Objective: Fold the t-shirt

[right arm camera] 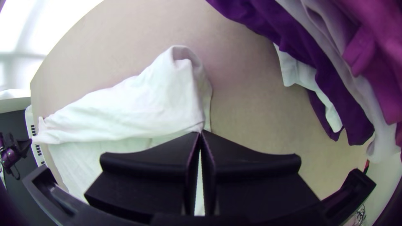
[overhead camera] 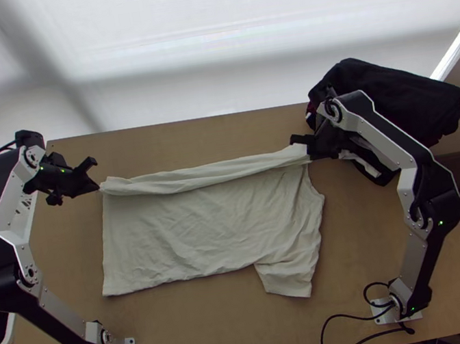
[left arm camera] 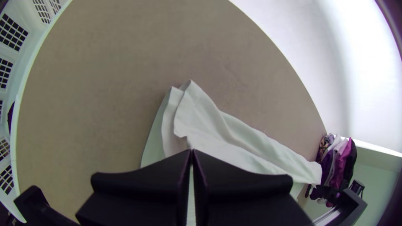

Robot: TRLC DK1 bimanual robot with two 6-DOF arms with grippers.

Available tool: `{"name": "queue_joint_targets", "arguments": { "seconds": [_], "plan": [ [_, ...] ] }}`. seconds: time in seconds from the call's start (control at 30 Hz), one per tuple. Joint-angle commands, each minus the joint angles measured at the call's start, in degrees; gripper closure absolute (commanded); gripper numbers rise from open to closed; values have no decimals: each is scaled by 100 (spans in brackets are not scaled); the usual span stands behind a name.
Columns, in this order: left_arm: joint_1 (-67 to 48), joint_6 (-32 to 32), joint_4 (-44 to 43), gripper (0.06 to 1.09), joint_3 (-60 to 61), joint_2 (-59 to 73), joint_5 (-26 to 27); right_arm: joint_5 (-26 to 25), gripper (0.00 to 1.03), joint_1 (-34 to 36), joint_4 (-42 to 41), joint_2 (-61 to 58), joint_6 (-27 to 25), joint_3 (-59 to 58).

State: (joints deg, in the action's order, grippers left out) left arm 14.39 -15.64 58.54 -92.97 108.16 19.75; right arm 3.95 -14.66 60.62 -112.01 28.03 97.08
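Closed black left gripper [overhead camera: 99, 189] and right gripper [overhead camera: 309, 157] pinch a beige cloth t-shirt [overhead camera: 204, 231] by its far flap's ends, likely for evenness.

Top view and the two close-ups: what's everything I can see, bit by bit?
T-shirt: one, off-white, mid-table, far edge folded over.
Table: one, light wood, under the shirt.
Clothes pile: pieces uncountable; black, purple, magenta, white; far right.
Basket: one, white, left of the table.
Backdrop: one, white, beyond the table.
Cables: several, black, near the arm bases.
Arms: two, silver and black, either side.
Grippers: two, black, shut on the shirt's far corners, left and right.
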Motion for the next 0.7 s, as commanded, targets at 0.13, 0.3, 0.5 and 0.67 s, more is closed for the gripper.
{"name": "queue_joint_targets", "arguments": {
  "seconds": [0.13,0.3,0.5,0.67],
  "plan": [
    [20,202,-300,97,851,-515,-32,-17,93,-37,-173,346,-8,-585],
    [55,544,-405,25,1114,-875,-68,-17,30,-29,-121,583,-96,-857],
    [248,606,-467,18,1246,-1535,12,256,5,7,64,1436,-105,-1587],
    [283,685,-396,18,1404,-2291,12,353,5,-222,11,2904,185,-2641]
  ]
}}
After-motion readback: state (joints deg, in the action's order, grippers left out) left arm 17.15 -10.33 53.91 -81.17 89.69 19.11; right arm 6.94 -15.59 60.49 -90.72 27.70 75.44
